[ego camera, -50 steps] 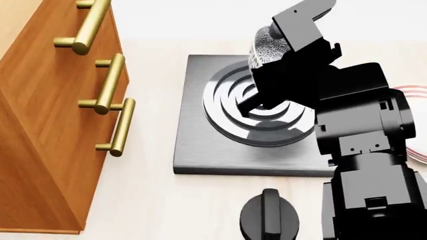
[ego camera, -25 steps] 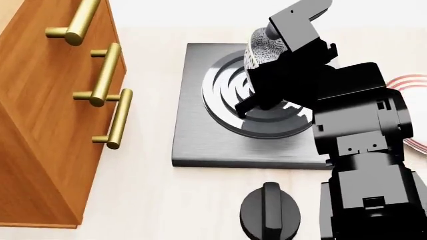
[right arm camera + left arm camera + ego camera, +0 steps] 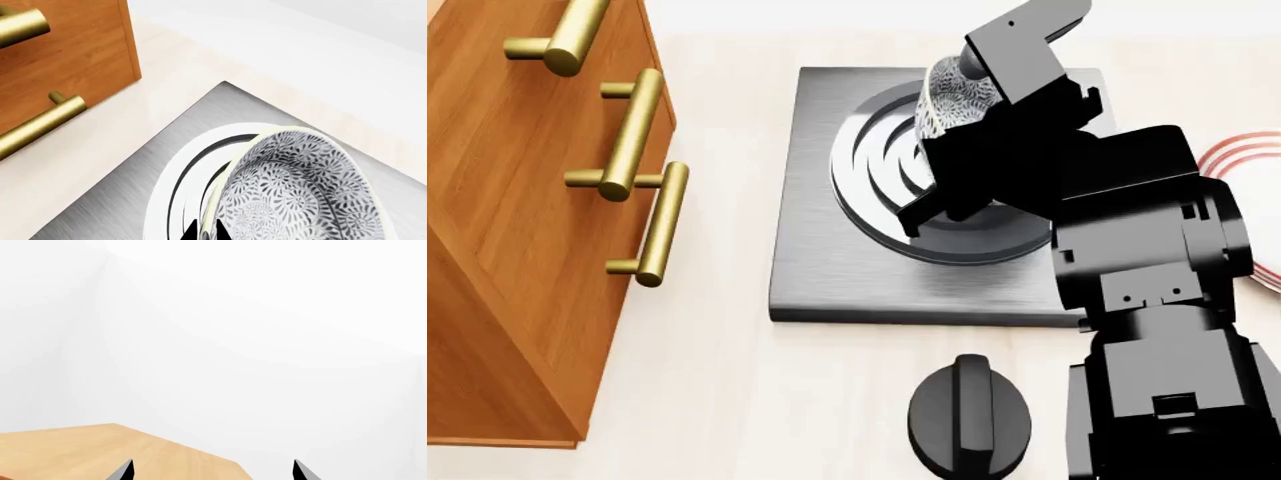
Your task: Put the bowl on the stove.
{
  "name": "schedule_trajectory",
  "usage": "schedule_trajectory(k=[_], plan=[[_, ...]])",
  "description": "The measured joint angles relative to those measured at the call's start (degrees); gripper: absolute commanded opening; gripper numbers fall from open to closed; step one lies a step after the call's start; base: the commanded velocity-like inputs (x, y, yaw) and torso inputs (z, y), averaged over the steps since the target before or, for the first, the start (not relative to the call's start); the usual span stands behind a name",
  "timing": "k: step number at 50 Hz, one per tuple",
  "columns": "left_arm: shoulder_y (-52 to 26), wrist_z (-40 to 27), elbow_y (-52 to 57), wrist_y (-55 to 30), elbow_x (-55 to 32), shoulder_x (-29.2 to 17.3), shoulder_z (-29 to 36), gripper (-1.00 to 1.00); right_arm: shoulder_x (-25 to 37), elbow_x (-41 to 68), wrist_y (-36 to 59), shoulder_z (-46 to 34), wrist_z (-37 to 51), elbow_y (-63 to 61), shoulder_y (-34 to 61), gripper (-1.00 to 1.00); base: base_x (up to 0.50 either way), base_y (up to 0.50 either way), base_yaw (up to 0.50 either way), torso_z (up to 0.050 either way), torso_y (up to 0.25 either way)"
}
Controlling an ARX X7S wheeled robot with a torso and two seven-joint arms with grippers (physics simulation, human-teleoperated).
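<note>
Head view, left to right. Wooden cabinet [image 3: 507, 230] with brass handles [image 3: 654, 225] at the far left, on the pale worktop [image 3: 721, 390]. Stove [image 3: 827, 270] at centre, ring burner [image 3: 874, 170] raised on it. Right gripper [image 3: 941, 195] over the burner, jaws closed on the rim of the bowl [image 3: 950, 105]; bowl tilted, above the rings, contact with them not discernible. Black knob [image 3: 968, 420] near the stove's front edge. Red-ringed plate [image 3: 1248, 160] at far right, partly hidden. Left gripper [image 3: 210, 472]: only two fingertips show, set apart, holding nothing.
</note>
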Motion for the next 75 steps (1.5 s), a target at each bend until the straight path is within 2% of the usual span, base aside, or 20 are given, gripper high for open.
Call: schedule_trajectory(k=[8, 9, 42, 58, 62, 75], plan=[[0.0, -0.1, -0.1, 0.1, -0.1, 0.0, 0.0, 1.00, 0.0, 0.0, 0.0, -0.1, -0.1, 0.0, 0.0, -1.00, 0.00, 0.00, 0.00, 0.000, 0.000], [0.0, -0.1, -0.1, 0.1, -0.1, 0.0, 0.0, 1.00, 0.0, 0.0, 0.0, 0.0, -0.1, 0.0, 0.1, 1.00, 0.00, 0.00, 0.00, 0.000, 0.000], [0.0, -0.6, -0.2, 0.5, -0.3, -0.3, 0.1, 1.00, -0.6, 1.1, -4.3, 7.7, -7.3, 0.0, 2.4, 1.00, 0.00, 0.00, 0.00, 0.000, 0.000], [0.2, -0.4, -0.3, 0.9, -0.2, -0.2, 0.3, 1.00, 0.9, 2.8, -12.6, 15.3, -6.5, -0.4, 3.3, 1.00, 0.00, 0.00, 0.00, 0.000, 0.000], [0.2, -0.3, -0.2, 1.1, -0.1, -0.2, 0.4, 1.00, 2.0, 3.8, -10.0, 17.6, -4.9, -8.3, -0.5, 1.00, 0.00, 0.00, 0.00, 0.000, 0.000], [0.4, -0.3, 0.1, 1.3, -0.1, -0.3, 0.6, 1.00, 5.5, 10.2, 7.1, 26.0, -0.7, -49.9, -19.9, 1.00, 0.00, 0.00, 0.00, 0.000, 0.000]])
